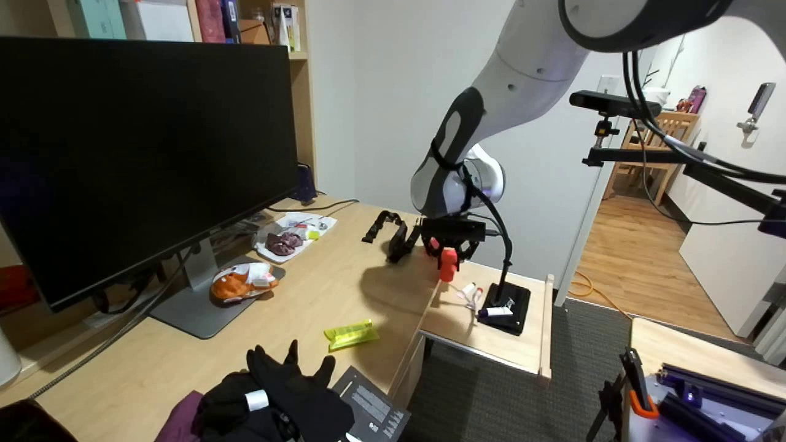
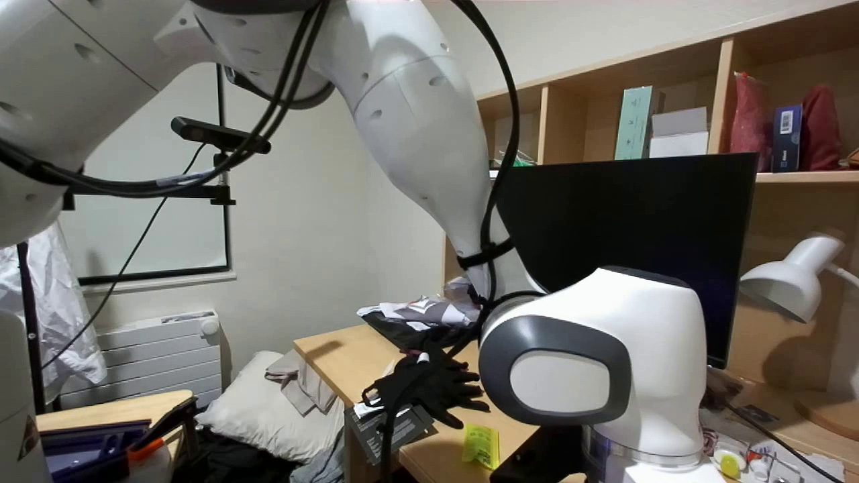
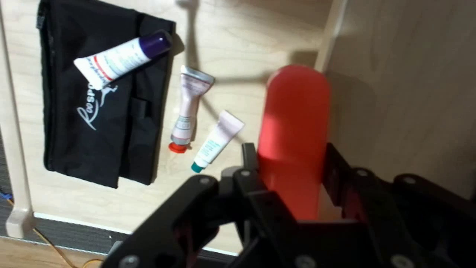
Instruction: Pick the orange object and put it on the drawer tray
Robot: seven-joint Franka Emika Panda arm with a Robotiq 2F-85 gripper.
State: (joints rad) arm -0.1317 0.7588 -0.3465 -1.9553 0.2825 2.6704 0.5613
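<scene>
The orange object is a red-orange elongated block, also large in the wrist view. My gripper is shut on it, with a finger pressed to each side in the wrist view. The block hangs from the fingers, held up near the border between the desk and the pulled-out drawer tray. In the wrist view the block overlaps the inner edge of the tray. In an exterior view the arm fills the front; block, fingertips and tray do not show there.
On the tray lie a black pouch, a purple-capped tube on it, and two small tubes. The desk bears black straps, a yellow-green packet, black gloves and a monitor.
</scene>
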